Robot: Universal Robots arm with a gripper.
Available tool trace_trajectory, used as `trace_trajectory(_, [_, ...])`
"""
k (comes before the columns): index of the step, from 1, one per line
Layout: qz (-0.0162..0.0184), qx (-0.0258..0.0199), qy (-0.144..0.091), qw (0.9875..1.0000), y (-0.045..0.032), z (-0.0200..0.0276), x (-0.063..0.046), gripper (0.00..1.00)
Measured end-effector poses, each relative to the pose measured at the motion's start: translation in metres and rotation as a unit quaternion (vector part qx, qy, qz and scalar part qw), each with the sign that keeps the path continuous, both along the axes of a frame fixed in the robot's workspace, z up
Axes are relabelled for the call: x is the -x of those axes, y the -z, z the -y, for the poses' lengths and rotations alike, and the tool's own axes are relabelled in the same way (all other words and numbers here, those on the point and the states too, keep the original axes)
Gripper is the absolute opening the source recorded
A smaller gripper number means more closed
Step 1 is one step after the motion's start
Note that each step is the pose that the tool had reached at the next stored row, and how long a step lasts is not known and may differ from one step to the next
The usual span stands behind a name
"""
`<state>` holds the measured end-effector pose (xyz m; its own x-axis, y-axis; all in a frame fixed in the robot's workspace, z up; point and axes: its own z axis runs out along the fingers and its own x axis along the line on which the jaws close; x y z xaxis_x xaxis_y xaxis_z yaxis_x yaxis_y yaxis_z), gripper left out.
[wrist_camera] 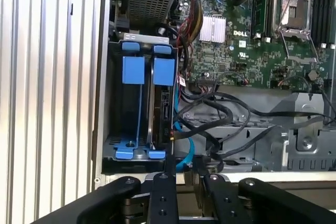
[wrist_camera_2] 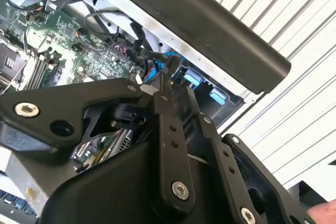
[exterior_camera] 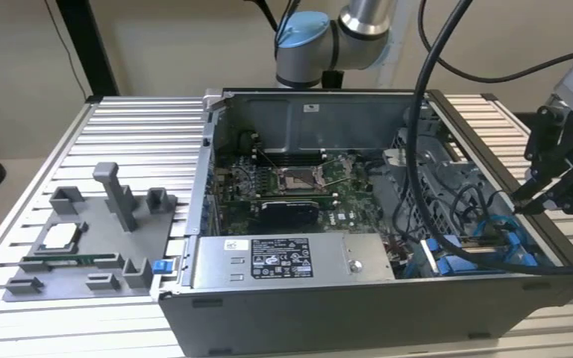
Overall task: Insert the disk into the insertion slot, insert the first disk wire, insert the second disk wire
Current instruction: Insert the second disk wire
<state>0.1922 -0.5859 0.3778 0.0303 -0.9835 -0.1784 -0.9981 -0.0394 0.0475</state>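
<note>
An open case (exterior_camera: 366,306) is seen lying on a slatted table (exterior_camera: 137,123). Inside it, a motherboard (exterior_camera: 297,186) is exposed, and a power supply (exterior_camera: 286,261) is mounted along the near wall. A grey fixture (exterior_camera: 77,246) is laid on the table to the exterior view's left of the case.

The gripper (exterior_camera: 522,203) is held over the case's edge on the exterior view's right, just above the slot (exterior_camera: 471,253). It is angled down towards the slot's blue tabs. The jaws are apart, and nothing can be made out between them.

In the first wrist view, the slot (wrist_camera: 118,124) is shown with two blue carriers side by side. The disk (wrist_camera: 161,111) is seated on edge in the bay nearer the motherboard (wrist_camera: 252,51), while the other bay is seen dark and hollow. A blue cable (wrist_camera: 185,153) is looped beside the disk, close to the gripper (wrist_camera: 184,170), and black cables (wrist_camera: 226,114) are draped across the metal floor next to it.

In the second wrist view, the gripper (wrist_camera_2: 176,90) is pointed at blue wiring near the case wall.
</note>
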Motion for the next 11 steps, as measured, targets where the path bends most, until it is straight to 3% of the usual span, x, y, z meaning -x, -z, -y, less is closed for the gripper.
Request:
trace_trajectory(8, [0.0000,-0.0005,-0.006,1.0000,0.0085,-0.0001,-0.017,1.00])
trace_trajectory(11, [0.0000,-0.0042,-0.006,1.0000,0.0110,-0.0001,-0.020,1.00])
